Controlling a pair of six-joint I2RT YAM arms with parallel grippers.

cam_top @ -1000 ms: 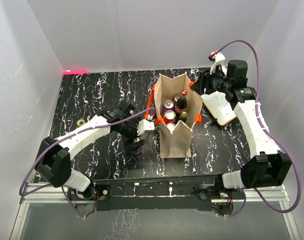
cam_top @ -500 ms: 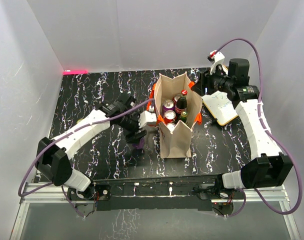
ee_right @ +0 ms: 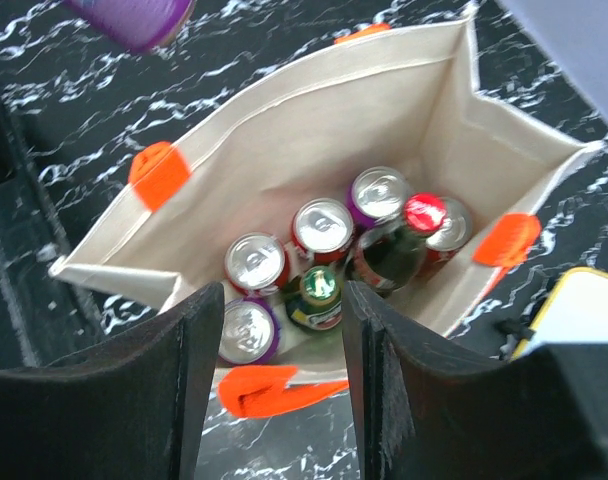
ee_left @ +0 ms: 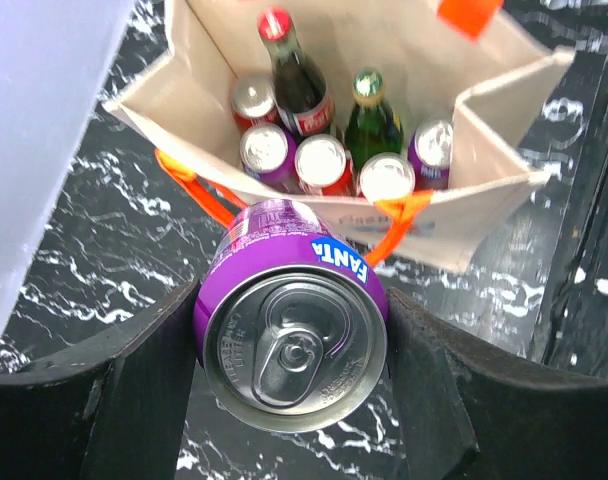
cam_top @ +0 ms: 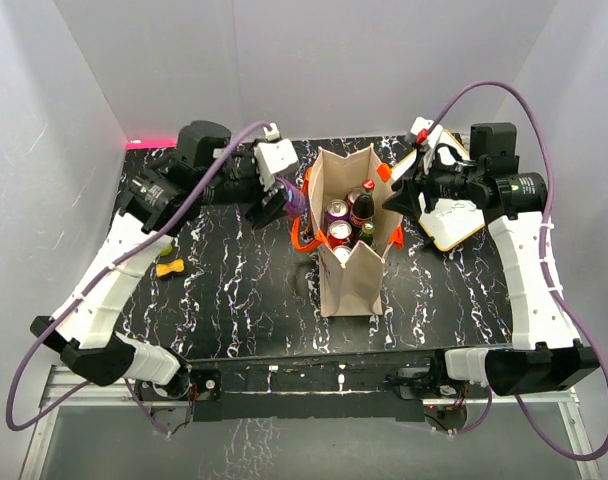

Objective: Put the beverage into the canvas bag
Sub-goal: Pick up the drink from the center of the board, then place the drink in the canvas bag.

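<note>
Black marbled desk (cam_top: 214, 290) | left end effector (ee_left: 294, 300) clamps purple Fanta can (ee_left: 289, 345) beside canvas bag (cam_top: 349, 275) | right end effector (ee_right: 282, 300) half-spread, empty, above the bag

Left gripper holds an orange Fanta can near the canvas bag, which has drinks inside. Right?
No. The Fanta can in the left gripper is purple, not orange; the left wrist view shows it. It is near the canvas bag, which holds drinks.

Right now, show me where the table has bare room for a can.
Bare: the table between the bag and the left arm; the strip right of the bag, short of the right arm. Crowded: the far right corner, with the yellow-edged pad and right gripper; the bag's left, where the left gripper holds a purple can.
</note>
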